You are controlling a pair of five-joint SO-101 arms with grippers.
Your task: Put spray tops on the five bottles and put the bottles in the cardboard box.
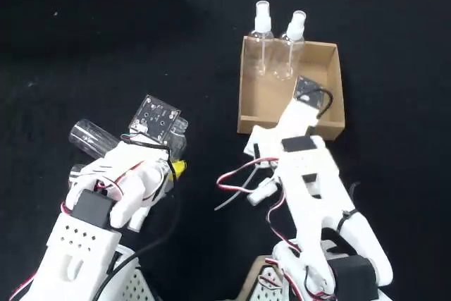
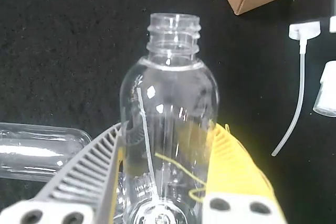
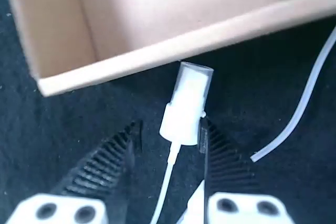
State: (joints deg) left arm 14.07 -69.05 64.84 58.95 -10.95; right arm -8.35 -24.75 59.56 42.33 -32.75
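Firmly clamped between the fingers of the left gripper (image 2: 168, 132) was a clear bottle (image 2: 172, 93), held by its body with the threaded neck bare and pointed away from the wrist. A second bottle (image 2: 37, 148) was laid on its side on the black table (image 1: 106, 47), just beside the held one. The right gripper (image 3: 169, 127) was set low at the near left corner of the box (image 1: 341, 82). Its jaws were spread to either side of a white spray top (image 3: 186, 95) that lay on the table just outside the box wall. Whether either finger touched that top could not be told. Inside the box, a capped bottle (image 1: 261, 44) was stood upright against the far wall, with the other capped bottle (image 1: 289, 51) just beside it. A loose top (image 1: 264, 189) with its tube was left on the table between the arms.
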